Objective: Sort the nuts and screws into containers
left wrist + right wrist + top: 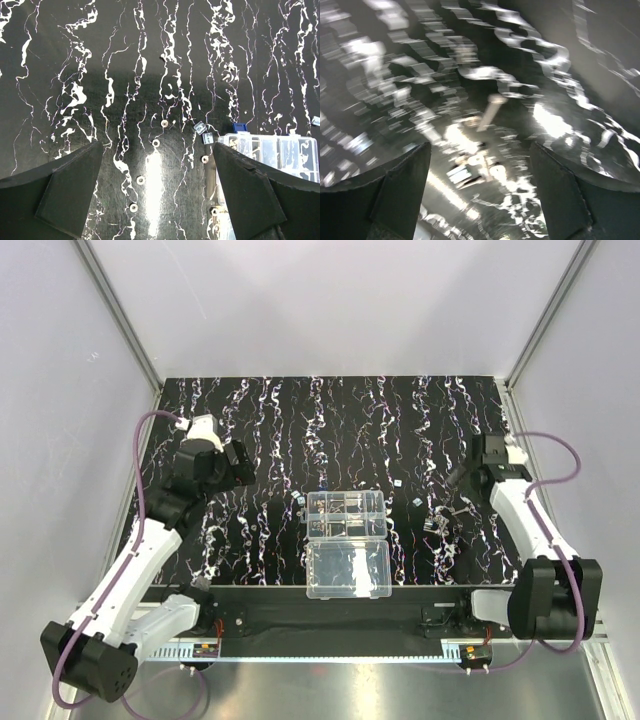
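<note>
Several nuts [156, 143] lie loose on the surface [75, 60] beside the organizer box [285, 152]. Released and empty: left claw [157, 172], right claw [480, 172]. Risk: right view blurred; a pinch could miss or flick the tiny screw [489, 111].

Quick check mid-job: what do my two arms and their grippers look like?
The left arm and right arm have white links with black joints and bases. A purple cable loops along each. The left gripper and right gripper carry matte black, wedge-shaped fingers.

mat [330, 420]: black, white-purple streaks | walls [330, 300]: plain pale grey | posts [118, 315]: metal
</note>
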